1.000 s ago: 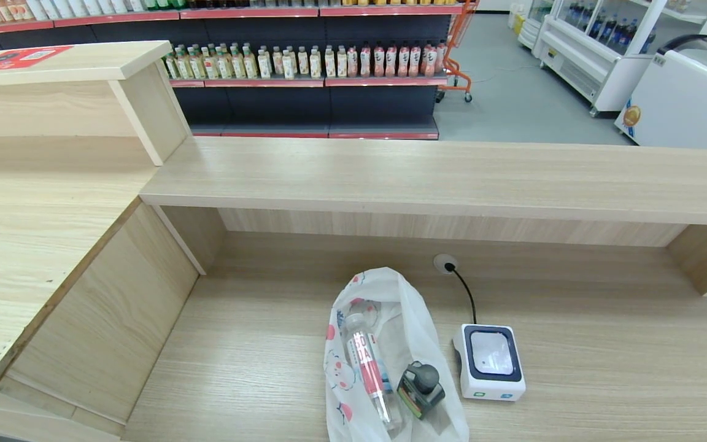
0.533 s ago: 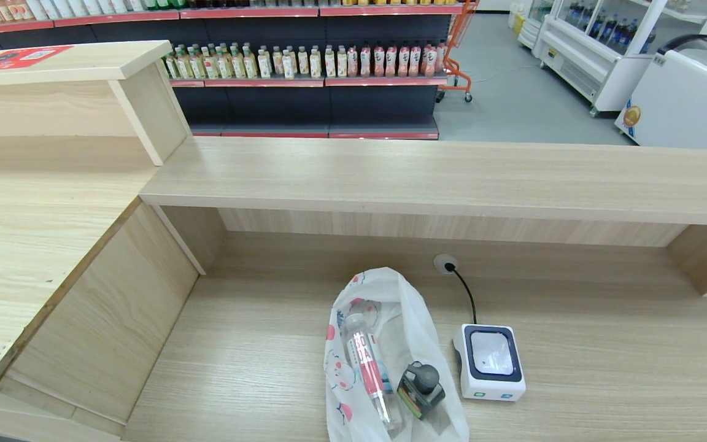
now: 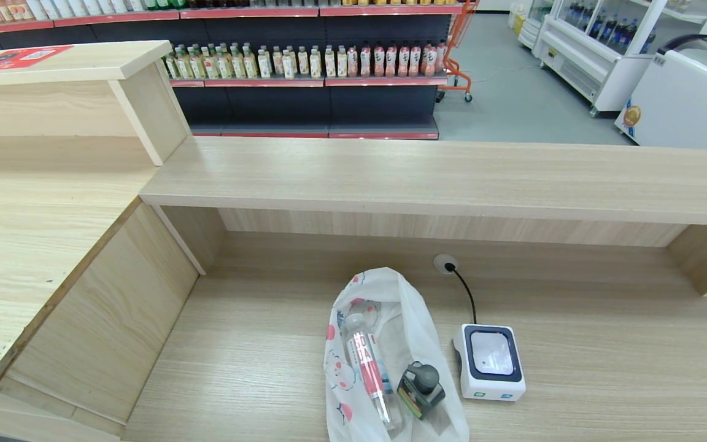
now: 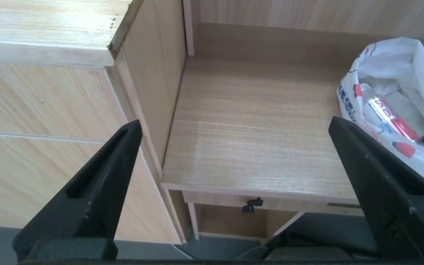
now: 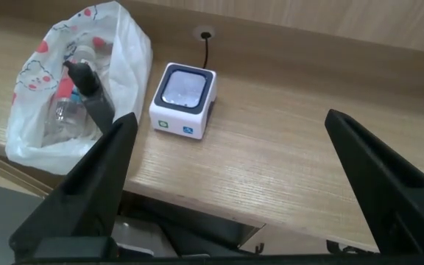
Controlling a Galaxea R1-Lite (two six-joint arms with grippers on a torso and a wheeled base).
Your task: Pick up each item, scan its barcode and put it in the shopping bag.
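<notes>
Bag (image 3: 416,320), two items (image 3: 368,367) inside, one scanner (image 3: 491,362) beside

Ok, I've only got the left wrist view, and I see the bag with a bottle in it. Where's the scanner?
Observer: The scanner stands on the counter just to the robot's right of the shopping bag, window facing up.
Operator: Anything else in the bag?
Observer: Yes, a small dark bottle with a grey cap lies beside the water bottle.
Operator: Is the right gripper holding anything?
Observer: No, the right gripper is open and empty.
</notes>
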